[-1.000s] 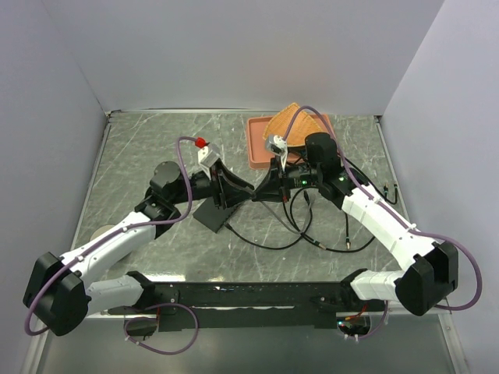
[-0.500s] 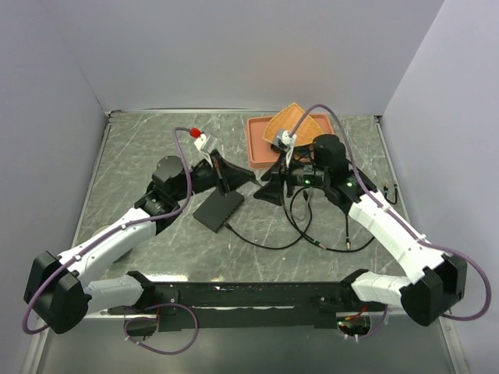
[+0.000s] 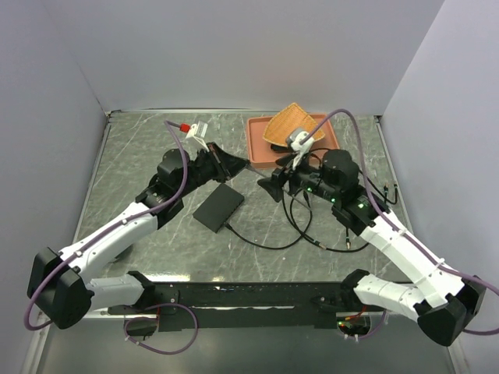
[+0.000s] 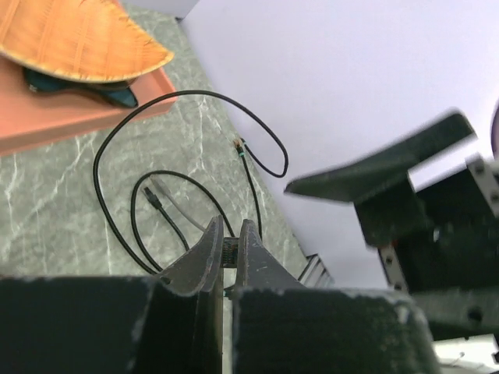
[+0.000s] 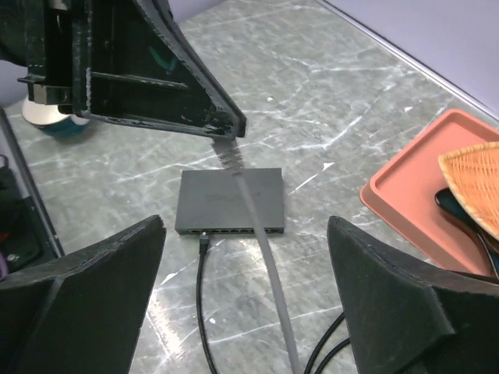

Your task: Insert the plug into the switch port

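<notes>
The plug (image 4: 228, 251) is a small clear connector pinched between the tips of my left gripper (image 4: 228, 234), which is shut on it. In the right wrist view the plug (image 5: 227, 153) hangs above the flat black box (image 5: 230, 201), trailing a pale grey cable (image 5: 269, 273). The switch port row (image 5: 249, 231) runs along the box's near edge, with one black cable (image 5: 201, 296) plugged in at its left end. From above, my left gripper (image 3: 236, 163) is raised behind the box (image 3: 218, 207). My right gripper (image 3: 273, 187) stands wide open to the box's right, holding nothing.
A terracotta tray (image 3: 254, 145) at the back holds a wicker fan-shaped piece (image 3: 290, 123) and a dark object under it. Loops of thin black cable (image 3: 300, 227) lie on the marble table right of the box, under my right arm.
The two grippers met tip to tip over the box a second ago. The left shut on the plug and rose toward the back. The right opened and drew back to the right.
</notes>
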